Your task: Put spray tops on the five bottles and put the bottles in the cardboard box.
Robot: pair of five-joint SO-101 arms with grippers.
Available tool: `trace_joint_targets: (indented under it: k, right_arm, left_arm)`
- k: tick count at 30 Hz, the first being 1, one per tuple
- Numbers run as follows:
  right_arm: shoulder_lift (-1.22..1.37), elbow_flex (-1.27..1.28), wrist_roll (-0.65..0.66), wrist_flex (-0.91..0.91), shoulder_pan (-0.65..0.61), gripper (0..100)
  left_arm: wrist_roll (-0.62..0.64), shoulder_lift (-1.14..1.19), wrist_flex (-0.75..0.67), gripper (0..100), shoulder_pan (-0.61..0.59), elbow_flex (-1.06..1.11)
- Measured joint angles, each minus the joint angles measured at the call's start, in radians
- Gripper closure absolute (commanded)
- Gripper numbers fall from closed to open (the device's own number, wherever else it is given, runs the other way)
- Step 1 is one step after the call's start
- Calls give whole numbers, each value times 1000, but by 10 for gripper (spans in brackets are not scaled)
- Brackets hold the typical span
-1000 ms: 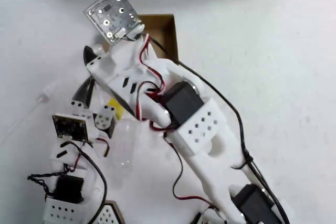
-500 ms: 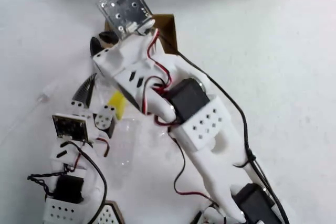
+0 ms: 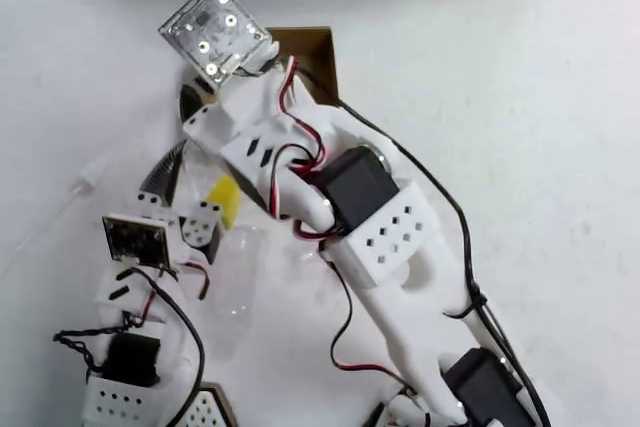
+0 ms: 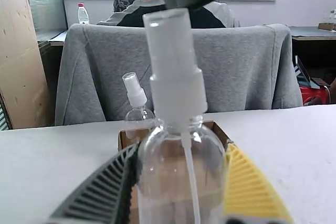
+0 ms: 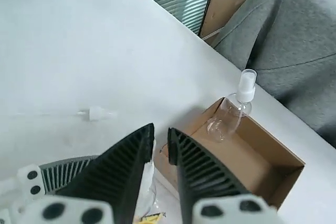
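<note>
hold: left gripper (image 4: 181, 150) fingers clamped on upright bottle (image 4: 178, 187), near box (image 4: 126, 137) on counter (image 3: 500, 97) | top (image 4: 173, 77): on neck, right gripper (image 5: 161, 135) just above, fingers nearly together | advice: hold bottle plumb, twist top squarely until snug, then lift into box

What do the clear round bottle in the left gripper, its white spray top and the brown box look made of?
Clear round bottle: likely glossy transparent plastic, possibly glass; the dip tube shows through it.
White spray top: matte, slightly translucent plastic, it seems.
Brown box: dull cardboard, with thin raw-edged walls.
</note>
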Motion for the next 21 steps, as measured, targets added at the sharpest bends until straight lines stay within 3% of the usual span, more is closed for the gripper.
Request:
trace_joint_targets:
  k: [21]
  right_arm:
    - [0,-61,58,69,20,982]
  left_arm:
    - [0,0,2,978,-2,-2]
